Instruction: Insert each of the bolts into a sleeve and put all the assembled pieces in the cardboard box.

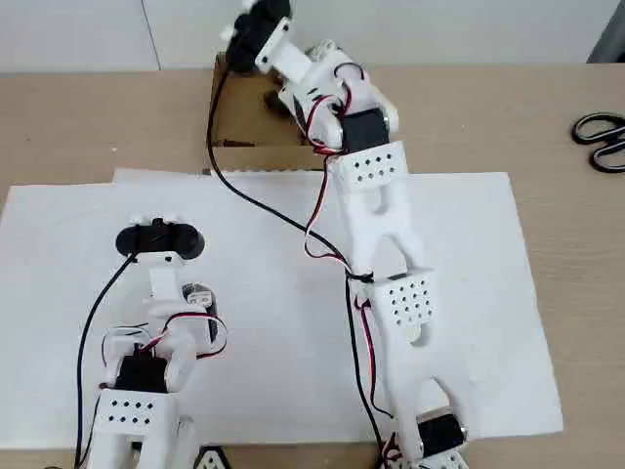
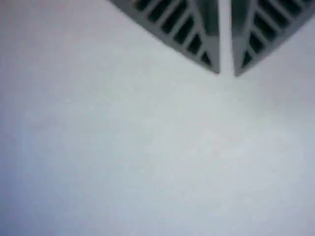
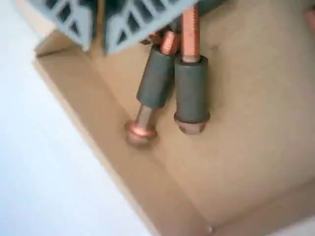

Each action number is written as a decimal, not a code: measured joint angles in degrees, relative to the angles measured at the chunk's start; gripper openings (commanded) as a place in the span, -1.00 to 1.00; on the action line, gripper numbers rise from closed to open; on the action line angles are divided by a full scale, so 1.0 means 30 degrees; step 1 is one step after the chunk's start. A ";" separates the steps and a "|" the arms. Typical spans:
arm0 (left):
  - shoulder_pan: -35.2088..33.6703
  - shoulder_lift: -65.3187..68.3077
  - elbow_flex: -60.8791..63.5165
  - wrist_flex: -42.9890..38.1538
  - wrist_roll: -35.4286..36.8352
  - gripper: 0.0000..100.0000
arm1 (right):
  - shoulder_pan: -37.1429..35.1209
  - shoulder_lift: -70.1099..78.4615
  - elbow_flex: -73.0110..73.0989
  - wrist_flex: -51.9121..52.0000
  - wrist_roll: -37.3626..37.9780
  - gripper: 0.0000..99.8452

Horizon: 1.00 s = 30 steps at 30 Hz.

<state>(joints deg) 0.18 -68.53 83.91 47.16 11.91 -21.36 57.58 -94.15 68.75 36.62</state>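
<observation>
**High view.** The right arm [image 1: 376, 166] extended to the box [image 1: 244, 132], with its wrist over the box interior. The left arm [image 1: 156, 371] stood well apart from the box, over the paper [image 1: 254, 293]. Scissors [image 1: 601, 140] lay far from the box.

**Left wrist view.** The left gripper [image 2: 227, 71] hung over the paper [image 2: 123, 147], its fingers all but together, holding nothing.

**Right wrist view.** The right gripper [image 3: 101, 29] stood above a box [image 3: 113, 162] corner, its fingers nearly closed (a thin slit, nothing seen in it). Two bolts [image 3: 191, 29], each in a sleeve [image 3: 191, 88], lay side by side on the box floor, their threaded shafts in view, running up toward one finger.
</observation>
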 measured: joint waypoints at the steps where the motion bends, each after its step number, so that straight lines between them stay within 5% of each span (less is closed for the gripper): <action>1: 0.0000 0.0000 0.0000 0.0000 0.0000 -0.99 | 0.0000 -0.0674 0.0000 0.0733 -0.0147 -0.99; 13: 0.0000 0.0000 0.0000 0.0000 0.0000 -0.99 | 0.1143 -0.7502 -0.0029 0.8469 -0.2725 -0.99; 23: 0.0000 0.0000 0.0000 0.0000 0.0000 -0.99 | 0.3692 -1.2425 0.0147 0.9407 -0.3575 -0.99; 30: 0.0000 0.0000 0.0000 0.0000 0.0000 -0.99 | 0.6007 -1.8520 0.4982 0.9407 -0.3634 -0.99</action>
<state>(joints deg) 0.18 -68.53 83.91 47.16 11.91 -3.34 2.02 -79.21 96.97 25.71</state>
